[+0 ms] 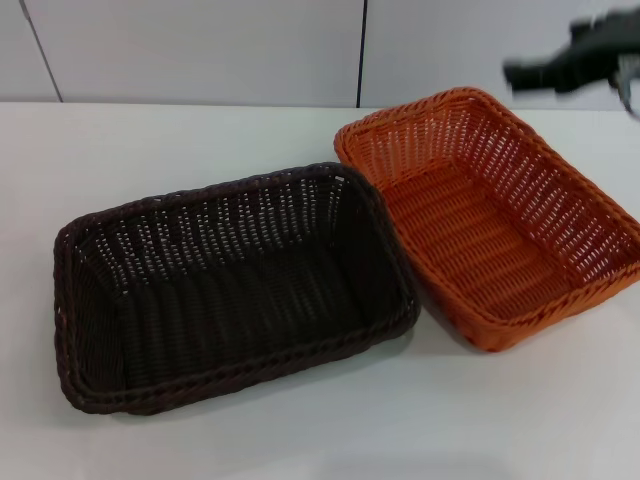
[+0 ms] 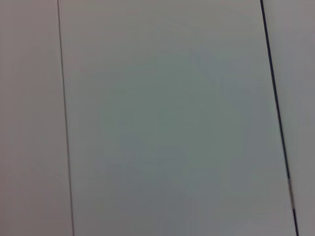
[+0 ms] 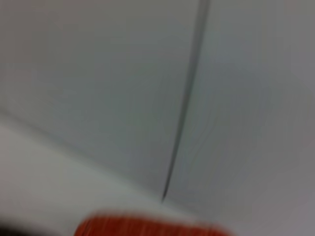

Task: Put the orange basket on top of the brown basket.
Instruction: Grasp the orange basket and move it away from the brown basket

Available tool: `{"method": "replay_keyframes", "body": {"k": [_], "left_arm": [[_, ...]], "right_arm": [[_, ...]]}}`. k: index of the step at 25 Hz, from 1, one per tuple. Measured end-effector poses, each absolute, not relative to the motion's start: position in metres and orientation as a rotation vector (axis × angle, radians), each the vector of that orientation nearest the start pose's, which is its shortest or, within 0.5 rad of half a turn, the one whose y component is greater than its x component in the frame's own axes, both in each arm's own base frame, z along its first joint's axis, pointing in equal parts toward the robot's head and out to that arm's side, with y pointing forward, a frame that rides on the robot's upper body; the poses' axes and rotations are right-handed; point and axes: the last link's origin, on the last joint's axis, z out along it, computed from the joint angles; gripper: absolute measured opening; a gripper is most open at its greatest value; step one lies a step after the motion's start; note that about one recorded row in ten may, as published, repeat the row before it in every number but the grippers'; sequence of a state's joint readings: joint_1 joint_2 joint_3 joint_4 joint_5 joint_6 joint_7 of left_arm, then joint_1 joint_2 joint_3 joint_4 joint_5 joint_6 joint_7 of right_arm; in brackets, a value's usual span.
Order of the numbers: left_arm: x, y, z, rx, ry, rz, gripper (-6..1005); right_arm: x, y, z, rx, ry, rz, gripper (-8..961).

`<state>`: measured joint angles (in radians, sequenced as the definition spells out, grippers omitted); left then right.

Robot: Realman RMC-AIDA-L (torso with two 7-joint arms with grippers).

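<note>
The orange basket [image 1: 495, 215] sits on the white table at the right, its near-left side touching the brown basket [image 1: 230, 285], which sits at the centre-left. Both are upright and empty. My right gripper [image 1: 530, 72] is a blurred dark shape in the air above the orange basket's far right corner. The right wrist view shows a blurred strip of the orange basket [image 3: 147, 227] at its edge, with wall behind. My left gripper is out of view; the left wrist view shows only wall panels.
The white table [image 1: 150, 150] spreads around both baskets. A pale panelled wall [image 1: 200, 50] with dark seams stands behind the table.
</note>
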<state>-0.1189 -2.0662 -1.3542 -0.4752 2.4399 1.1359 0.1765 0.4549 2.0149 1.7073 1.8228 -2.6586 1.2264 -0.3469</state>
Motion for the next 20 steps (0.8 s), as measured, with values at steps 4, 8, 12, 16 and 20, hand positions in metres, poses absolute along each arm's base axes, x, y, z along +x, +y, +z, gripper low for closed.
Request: {"method": "replay_keyframes", "body": {"k": [4,8,12,16,20], "left_arm": [[-0.39,0.279,0.056,-1.149,-0.523,-0.447,808],[-0.394,0.28,0.056,-1.143,-0.543,-0.439,808],[-0.396,0.282,0.055,-1.141,-0.56,-0.436,808],[-0.397,0.283,0.055,-1.141,-0.567,-0.432,808],[-0.398,0.284,0.054,-1.145,-0.577,-0.428,808]], "right_arm": [[0.125,0.35,0.079,-2.345,0.551,-0.227,833],[0.136,0.335,0.077,-2.404,0.502,-0.353,833],[0.137,0.322,0.069,-2.46,0.48,-0.425,833],[0.136,0.307,0.053,-2.526,0.427,-0.493,833],[0.135,0.297,0.038,-2.578,0.387,-0.539,833]]}}
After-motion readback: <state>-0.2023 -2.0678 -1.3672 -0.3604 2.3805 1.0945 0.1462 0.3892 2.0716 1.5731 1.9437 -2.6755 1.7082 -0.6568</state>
